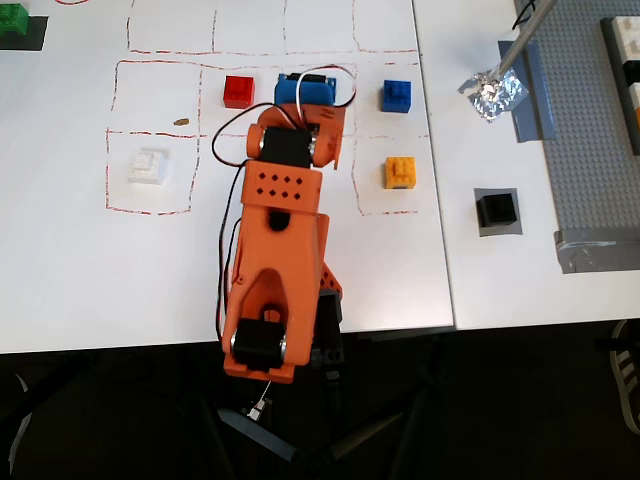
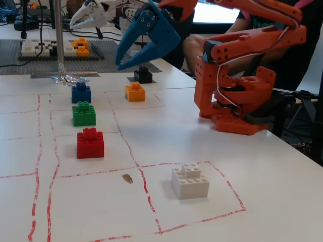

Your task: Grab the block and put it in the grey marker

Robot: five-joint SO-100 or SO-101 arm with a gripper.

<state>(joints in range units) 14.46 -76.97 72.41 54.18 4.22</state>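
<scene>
Overhead, the block (image 1: 496, 210) sits squarely on the grey marker (image 1: 482, 229), to the right of the white counter (image 1: 70, 260) sheet's red-lined grid and left of the studded baseplate (image 1: 590, 150). The orange arm (image 1: 280, 270) stretches up the picture, its blue end effector (image 1: 303, 88) over the row between the red brick (image 1: 239, 91) and the blue brick (image 1: 397, 95) (the green one is hidden beneath it). An orange brick (image 1: 400, 172) and a white brick (image 1: 148, 166) lie apart.

In the fixed view, the end effector (image 2: 124, 59) hangs well above the counter, its two blue fingers (image 2: 132, 38) shut and holding nothing. The block (image 2: 143, 75) rests behind the orange brick (image 2: 135, 92), clear of the fingers; the green brick (image 2: 84, 113) shows here.
</scene>
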